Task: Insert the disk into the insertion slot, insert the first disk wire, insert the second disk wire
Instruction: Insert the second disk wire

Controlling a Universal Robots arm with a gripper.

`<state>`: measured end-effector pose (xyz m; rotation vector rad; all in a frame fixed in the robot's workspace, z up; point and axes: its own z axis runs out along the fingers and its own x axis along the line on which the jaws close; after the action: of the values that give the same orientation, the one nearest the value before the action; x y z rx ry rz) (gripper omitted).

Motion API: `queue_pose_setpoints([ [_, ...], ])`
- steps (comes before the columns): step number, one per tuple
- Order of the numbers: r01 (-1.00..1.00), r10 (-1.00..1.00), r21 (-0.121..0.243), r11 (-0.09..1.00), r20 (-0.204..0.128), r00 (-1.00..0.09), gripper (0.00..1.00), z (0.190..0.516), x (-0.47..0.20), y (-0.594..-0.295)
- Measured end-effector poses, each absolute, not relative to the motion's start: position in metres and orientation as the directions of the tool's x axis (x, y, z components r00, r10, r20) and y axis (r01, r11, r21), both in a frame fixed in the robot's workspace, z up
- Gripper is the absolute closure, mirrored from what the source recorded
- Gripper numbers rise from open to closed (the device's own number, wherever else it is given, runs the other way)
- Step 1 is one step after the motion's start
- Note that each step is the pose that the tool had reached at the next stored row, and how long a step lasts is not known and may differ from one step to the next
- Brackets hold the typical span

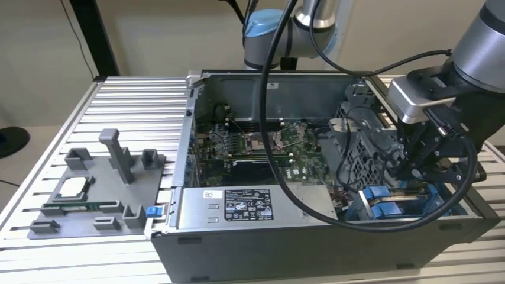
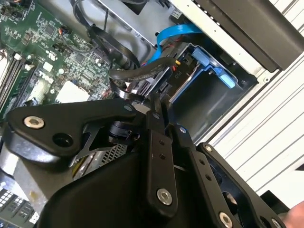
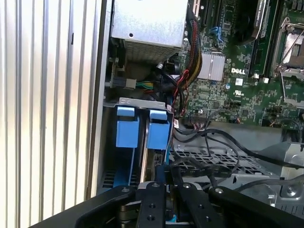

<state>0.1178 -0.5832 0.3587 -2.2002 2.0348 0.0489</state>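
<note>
Blue plastic frames the disk, seated in the drive bay at the 4 o'clock corner of the open computer case in the exterior view, just beside a second blue frame and with the grey power box at its 9 o'clock. Directly over that bay the gripper hangs among black wires, and it is clenched. Farther in lies the green circuit board toward 12 o'clock, while a grey parts tray rests on the ribbed tabletop at the case's 9 o'clock.
</note>
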Motion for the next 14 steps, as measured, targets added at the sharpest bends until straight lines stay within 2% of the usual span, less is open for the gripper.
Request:
queue_pose_setpoints([
  [14, -0.995, -0.992, -0.101, -0.024, -0.121, 0.036, 1.0, 0.3478, 0.1191, -0.5862],
])
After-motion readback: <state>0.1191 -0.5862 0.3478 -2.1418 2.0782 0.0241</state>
